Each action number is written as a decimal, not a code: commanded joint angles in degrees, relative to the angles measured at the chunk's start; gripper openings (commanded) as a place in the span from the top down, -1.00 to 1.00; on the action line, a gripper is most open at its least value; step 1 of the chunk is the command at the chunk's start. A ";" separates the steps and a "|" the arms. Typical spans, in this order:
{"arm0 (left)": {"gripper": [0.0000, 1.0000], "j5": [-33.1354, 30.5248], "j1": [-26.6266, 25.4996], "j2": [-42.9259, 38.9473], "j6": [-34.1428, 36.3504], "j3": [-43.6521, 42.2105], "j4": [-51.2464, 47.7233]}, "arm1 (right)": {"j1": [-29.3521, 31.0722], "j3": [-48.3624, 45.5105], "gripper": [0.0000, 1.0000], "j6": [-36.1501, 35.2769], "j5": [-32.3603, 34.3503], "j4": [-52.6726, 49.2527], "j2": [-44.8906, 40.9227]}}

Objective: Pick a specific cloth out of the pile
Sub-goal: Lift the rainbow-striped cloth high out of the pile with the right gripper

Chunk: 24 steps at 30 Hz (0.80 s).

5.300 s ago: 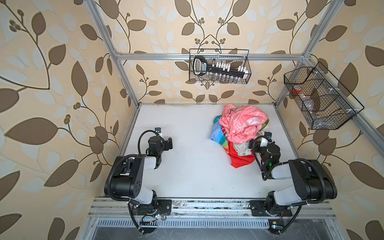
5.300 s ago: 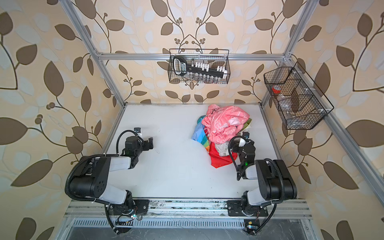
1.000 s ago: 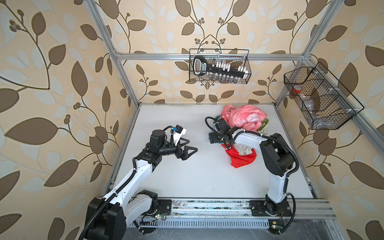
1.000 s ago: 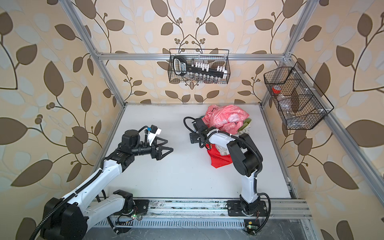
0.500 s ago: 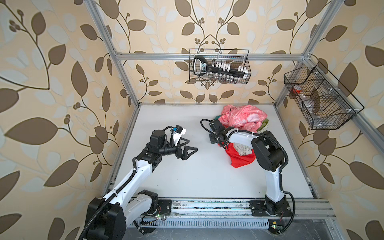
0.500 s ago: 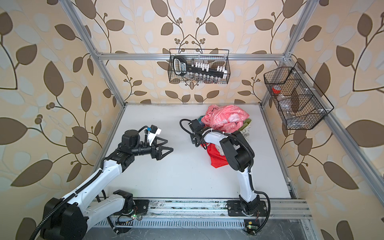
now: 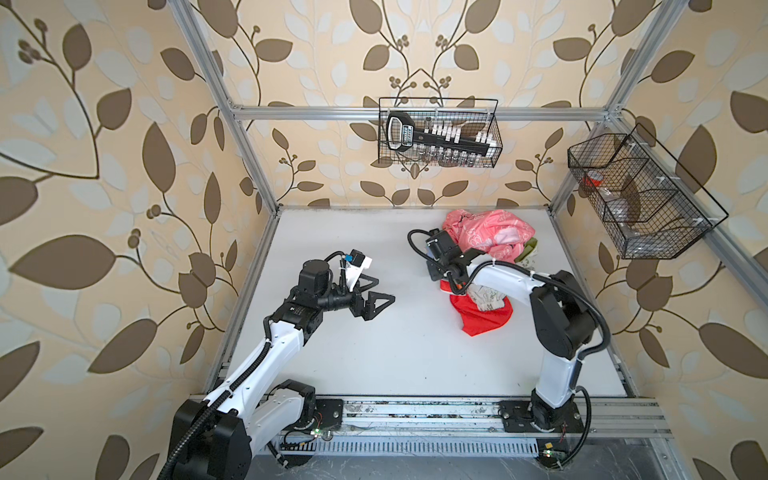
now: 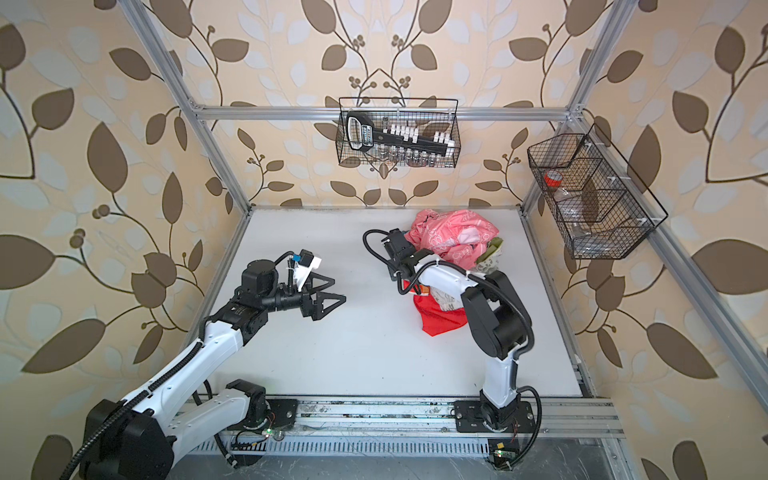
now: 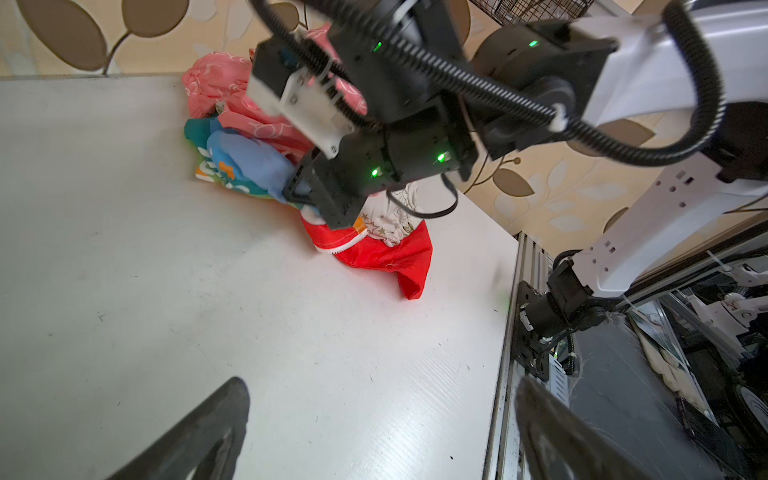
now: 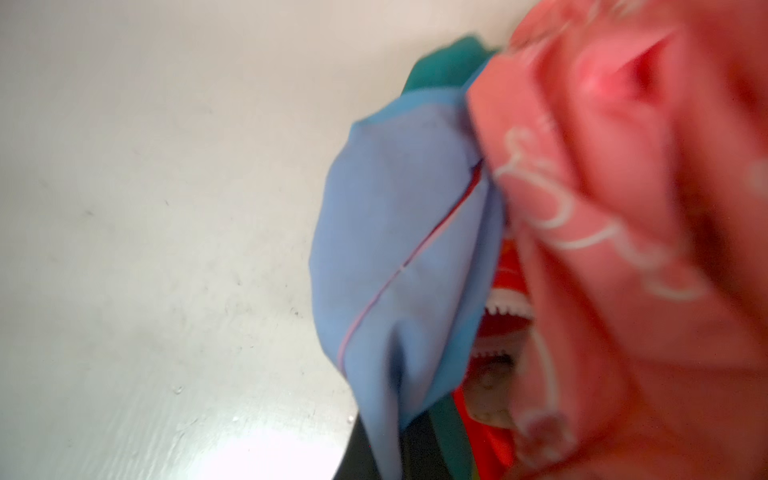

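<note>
Now the grasp: right claw (image 9: 297, 192) pinching the cloth (image 9: 249, 160) by its blue fold at the pile (image 7: 490, 232) edge; left claw (image 7: 383, 289) spread. Next, probably a slow outward pull.

1. In both top views the left arm (image 7: 274, 353) stretches from lower left toward frame centre; the left gripper (image 7: 384, 289) lies level, jaws spread wide, holding nothing.
2. The right arm (image 7: 505, 276) bends from lower right to upper centre, wrist angled down; the right gripper (image 9: 297, 192) is pinched tight on the cloth (image 9: 249, 166).
</note>
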 commanded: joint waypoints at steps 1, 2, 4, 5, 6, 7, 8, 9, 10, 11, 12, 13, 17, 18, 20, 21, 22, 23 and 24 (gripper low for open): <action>-0.98 0.50 -0.55 -1.46 0.16 -0.61 2.25 | 0.27 0.22 1.00 -3.02 4.35 -0.79 -7.68; -0.98 0.52 -0.55 -1.47 0.22 -0.58 2.30 | 0.21 0.33 1.00 -3.61 5.02 -0.82 -9.63; -0.98 0.48 -0.55 -1.55 0.17 -0.61 2.38 | 0.27 0.70 1.00 -4.60 5.88 -1.07 -13.02; -0.98 0.56 -0.57 -1.55 0.05 -0.60 2.38 | 0.25 0.92 1.00 -5.12 6.31 -1.11 -14.65; -0.98 0.56 -0.62 -1.55 0.03 -0.61 2.47 | 0.25 1.10 1.00 -5.63 6.62 -1.16 -16.39; -0.98 0.56 -0.63 -1.55 0.02 -0.61 2.47 | 0.27 1.14 1.00 -6.07 6.99 -1.11 -17.58; -0.98 0.54 -0.63 -1.55 0.05 -0.59 2.47 | 0.25 1.38 1.00 -6.58 7.68 -1.11 -19.17; -0.98 0.56 -0.63 -1.60 -0.06 -0.60 2.47 | 0.23 1.48 1.00 -7.13 8.09 -0.99 -20.22; -0.98 0.56 -0.63 -1.70 -0.06 -0.53 2.47 | 0.25 1.71 1.00 -7.74 8.47 -0.92 -21.26; -0.98 0.56 -0.71 -1.79 -0.06 -0.61 2.47 | 0.22 1.92 1.00 -8.19 8.85 -0.79 -22.20; -0.98 0.56 -0.72 -1.82 -0.06 -0.61 2.55 | 0.25 2.10 1.00 -8.62 8.99 -0.65 -22.90; -0.98 0.56 -0.72 -1.90 -0.01 -0.61 2.56 | 0.23 2.38 1.00 -9.01 8.83 -0.47 -23.70; -0.98 0.39 -0.81 -2.25 -0.08 -0.65 2.56 | 0.36 3.56 1.00 -9.94 7.78 0.41 -26.02; -0.98 0.39 -0.81 -2.28 -0.07 -0.74 2.56 | 0.36 3.85 1.00 -10.20 7.83 0.72 -26.41; -0.98 0.30 -0.81 -2.43 -0.07 -0.79 2.56 | 0.51 4.91 1.00 -10.87 8.02 0.94 -27.12; -0.98 0.30 -0.88 -2.43 -0.06 -0.83 2.60 | 0.68 5.38 1.00 -11.23 8.46 0.89 -27.42; -0.98 0.30 -0.90 -2.43 -0.14 -0.83 2.56 | 1.17 5.92 1.00 -11.78 9.61 1.03 -27.57; -0.98 0.30 -0.90 -2.42 -0.14 -0.79 2.56 | 1.93 6.35 1.00 -12.70 10.93 1.28 -27.79; -0.98 0.30 -0.90 -2.43 -0.15 -0.79 2.56 | 2.42 6.69 1.00 -13.44 11.69 1.54 -27.91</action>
